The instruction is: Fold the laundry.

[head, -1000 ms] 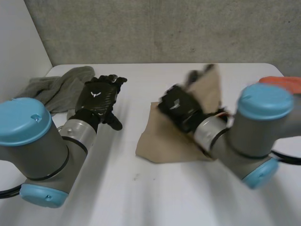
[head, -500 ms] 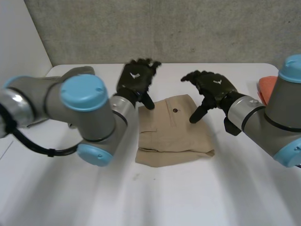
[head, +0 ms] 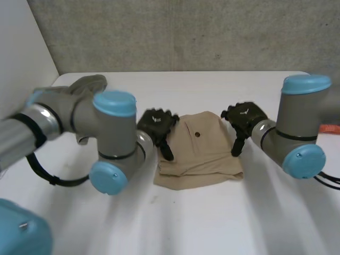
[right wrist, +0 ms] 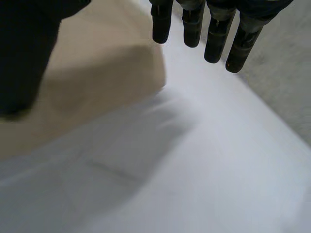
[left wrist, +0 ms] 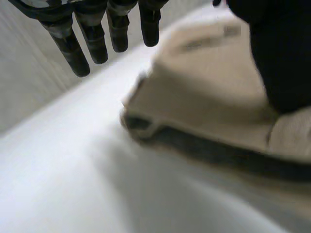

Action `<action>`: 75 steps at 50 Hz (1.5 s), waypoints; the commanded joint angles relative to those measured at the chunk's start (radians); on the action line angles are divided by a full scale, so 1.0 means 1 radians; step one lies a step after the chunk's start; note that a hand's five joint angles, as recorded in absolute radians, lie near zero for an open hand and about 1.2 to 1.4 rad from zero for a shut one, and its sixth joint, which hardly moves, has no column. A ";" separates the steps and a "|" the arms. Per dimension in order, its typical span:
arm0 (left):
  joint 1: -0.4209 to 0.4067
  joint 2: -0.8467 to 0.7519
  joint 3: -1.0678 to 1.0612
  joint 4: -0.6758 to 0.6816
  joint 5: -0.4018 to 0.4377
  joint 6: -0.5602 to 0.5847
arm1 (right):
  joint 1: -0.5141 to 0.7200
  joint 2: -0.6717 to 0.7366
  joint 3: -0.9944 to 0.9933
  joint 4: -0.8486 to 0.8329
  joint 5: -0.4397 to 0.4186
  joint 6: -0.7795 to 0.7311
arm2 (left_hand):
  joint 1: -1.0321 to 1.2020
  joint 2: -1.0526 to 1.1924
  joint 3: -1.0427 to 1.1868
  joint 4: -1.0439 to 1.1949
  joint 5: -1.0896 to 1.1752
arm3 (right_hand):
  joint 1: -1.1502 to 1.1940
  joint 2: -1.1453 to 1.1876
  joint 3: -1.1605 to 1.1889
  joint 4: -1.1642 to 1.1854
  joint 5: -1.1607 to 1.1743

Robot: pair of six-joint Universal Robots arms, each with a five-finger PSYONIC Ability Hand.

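Note:
Folded tan shorts (head: 199,151) lie in the middle of the white table (head: 212,223), with a dark button on top. My left hand (head: 156,125) hovers at the shorts' left edge, fingers straight and open, thumb over the cloth. In the left wrist view the shorts (left wrist: 214,92) lie under the thumb and the fingers (left wrist: 92,34) hang above the bare table. My right hand (head: 241,119) is at the shorts' right edge, open too. The right wrist view has its fingers (right wrist: 214,29) straight above the table beside the shorts (right wrist: 97,77).
A grey-green garment (head: 87,85) lies bunched at the back left of the table. An orange cloth (head: 332,128) peeks out at the right edge behind my right arm. A concrete wall stands behind the table.
The right hand let go of the tan cloth, which now lies folded flat. Both hands have come down to the shorts' left and right edges.

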 commanded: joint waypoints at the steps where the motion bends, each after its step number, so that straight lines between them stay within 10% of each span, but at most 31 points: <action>1: -0.002 0.233 -0.080 0.025 0.009 -0.018 | 0.007 -0.268 0.264 -0.219 0.007 0.024 | -0.023 -0.030 -0.037 -0.029 -0.046 | 0.020 -0.046 -0.043 -0.062 -0.069; 12: 0.048 0.500 -0.247 -0.037 0.365 -0.095 | 0.074 -0.482 0.643 -0.389 0.010 0.119 | -0.002 -0.009 -0.017 -0.008 -0.025 | 0.020 -0.046 -0.043 -0.062 -0.069; 20: 0.084 0.566 -0.292 -0.111 0.463 -0.113 | 0.119 -0.430 0.812 -0.618 -0.002 0.124 | -0.008 -0.015 -0.023 -0.014 -0.031 | 0.020 -0.046 -0.043 -0.062 -0.069; 56: 0.081 0.569 -0.298 -0.110 0.462 -0.122 | 0.143 -0.123 0.556 -0.704 -0.008 0.055 | -0.008 -0.015 -0.023 -0.014 -0.031 | 0.356 0.290 0.293 0.274 0.267; 65: 0.081 0.567 -0.305 -0.108 0.462 -0.133 | 0.139 -0.066 0.475 -0.699 0.001 0.057 | -0.008 -0.015 -0.023 -0.014 -0.031 | 1.239 1.173 1.176 1.157 1.150; 75: 0.084 0.571 -0.307 -0.107 0.462 -0.136 | 0.084 -0.103 0.409 -0.667 -0.010 0.047 | -0.008 -0.015 -0.023 -0.014 -0.031 | 1.241 1.176 1.179 1.160 1.152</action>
